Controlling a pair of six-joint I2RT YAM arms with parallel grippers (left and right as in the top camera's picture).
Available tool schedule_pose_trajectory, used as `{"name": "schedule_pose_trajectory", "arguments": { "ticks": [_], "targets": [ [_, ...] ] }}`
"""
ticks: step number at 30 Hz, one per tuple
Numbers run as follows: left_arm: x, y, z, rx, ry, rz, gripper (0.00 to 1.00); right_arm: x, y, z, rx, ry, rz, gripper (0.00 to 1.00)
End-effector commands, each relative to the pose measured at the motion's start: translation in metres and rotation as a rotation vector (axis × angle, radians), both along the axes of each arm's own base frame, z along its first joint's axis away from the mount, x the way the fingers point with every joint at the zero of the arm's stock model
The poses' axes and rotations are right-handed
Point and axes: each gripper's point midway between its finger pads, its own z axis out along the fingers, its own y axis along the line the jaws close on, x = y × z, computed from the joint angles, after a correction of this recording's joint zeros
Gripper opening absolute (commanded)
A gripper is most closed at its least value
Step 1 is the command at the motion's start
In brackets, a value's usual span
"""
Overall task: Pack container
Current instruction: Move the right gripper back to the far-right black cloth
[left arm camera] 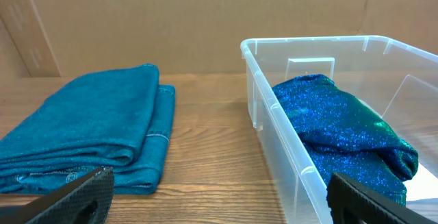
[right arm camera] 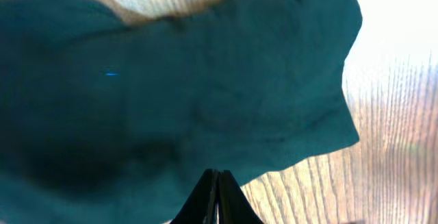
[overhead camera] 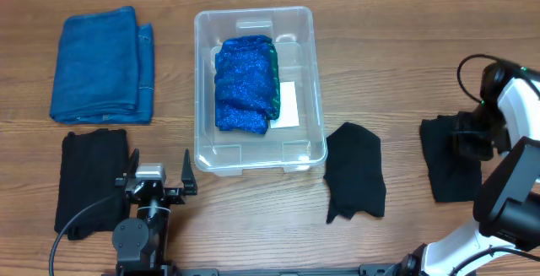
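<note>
The clear container (overhead camera: 319, 90) stands in the middle of the table with a sparkly blue cloth (overhead camera: 245, 82) inside it, over a white label (overhead camera: 288, 103). In the left wrist view the container (left arm camera: 270, 107) is on the right with the sparkly cloth (left arm camera: 342, 128) in it. My left gripper (overhead camera: 160, 187) is open and empty near the front edge, its fingers apart (left arm camera: 222, 210) over bare wood. My right gripper (overhead camera: 468, 141) is at the far right, fingers pressed together (right arm camera: 217, 172) above a black cloth (overhead camera: 443, 162), which fills the right wrist view (right arm camera: 171, 94).
A folded blue towel (overhead camera: 101, 65) lies at the back left and also shows in the left wrist view (left arm camera: 89, 128). A black cloth (overhead camera: 89, 179) lies front left beside my left gripper. Another black cloth (overhead camera: 354, 170) lies right of the container's front corner.
</note>
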Motion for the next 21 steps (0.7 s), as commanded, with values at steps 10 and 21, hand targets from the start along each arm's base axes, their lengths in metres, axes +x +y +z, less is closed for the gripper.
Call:
{"name": "schedule_pose_trajectory", "arguments": {
  "ticks": [10,21],
  "targets": [
    [0.000,0.001,0.000,0.019,-0.004,0.004,1.00,-0.005,0.004,-0.035,-0.018,-0.041,-0.043,0.07],
    [0.000,0.001,0.000,0.019,-0.004,0.005,1.00,0.043,0.004,-0.057,-0.044,-0.264,0.012,0.09]
  ]
}}
